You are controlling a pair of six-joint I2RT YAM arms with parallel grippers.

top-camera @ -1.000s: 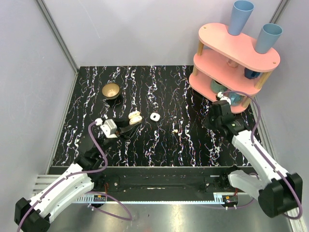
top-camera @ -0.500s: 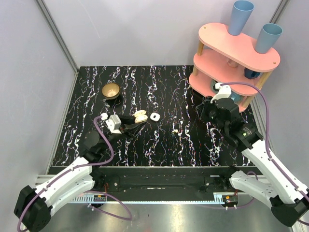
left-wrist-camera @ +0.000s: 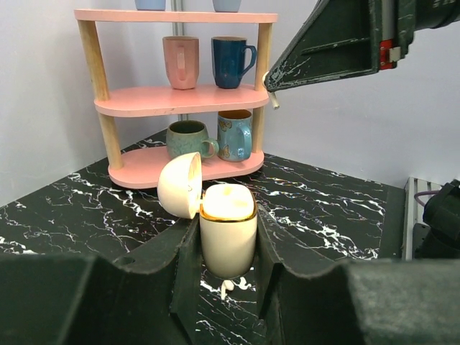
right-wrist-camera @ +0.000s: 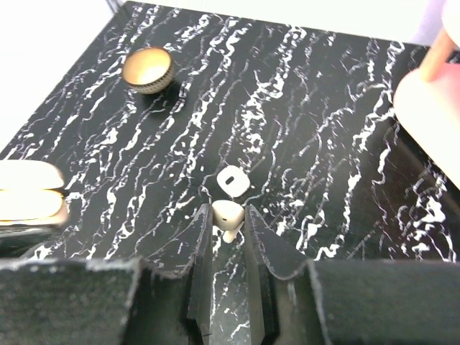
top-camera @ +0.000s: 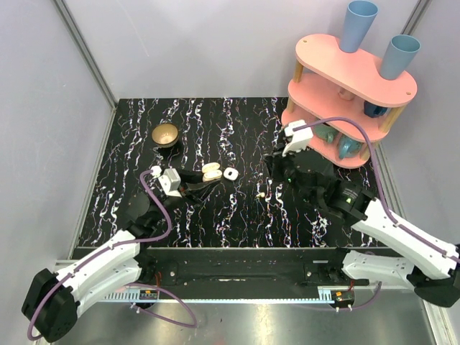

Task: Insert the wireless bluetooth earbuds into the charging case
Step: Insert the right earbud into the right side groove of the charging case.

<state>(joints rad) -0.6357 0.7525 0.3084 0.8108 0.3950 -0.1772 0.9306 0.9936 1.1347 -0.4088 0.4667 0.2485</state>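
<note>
My left gripper (top-camera: 205,176) is shut on a cream charging case (left-wrist-camera: 228,228) with a gold rim. It holds the case upright above the table, with the lid (left-wrist-camera: 180,185) hinged open to the left. The case also shows in the top view (top-camera: 210,172). My right gripper (right-wrist-camera: 228,228) is shut on a cream earbud (right-wrist-camera: 228,214), stem down, above the table. In the top view it (top-camera: 277,169) hangs right of the case, apart from it. Another earbud (top-camera: 259,194) lies on the table. A small white piece (left-wrist-camera: 226,287) shows below the case.
A small white square piece with a dark slot (top-camera: 230,173) lies just right of the case. A brass bowl (top-camera: 166,134) stands at the back left. A pink shelf (top-camera: 345,79) with mugs and blue cups fills the back right. The table is black marbled.
My right arm has swung left from beside the pink shelf toward the table's middle. My left gripper has moved the case slightly right.
</note>
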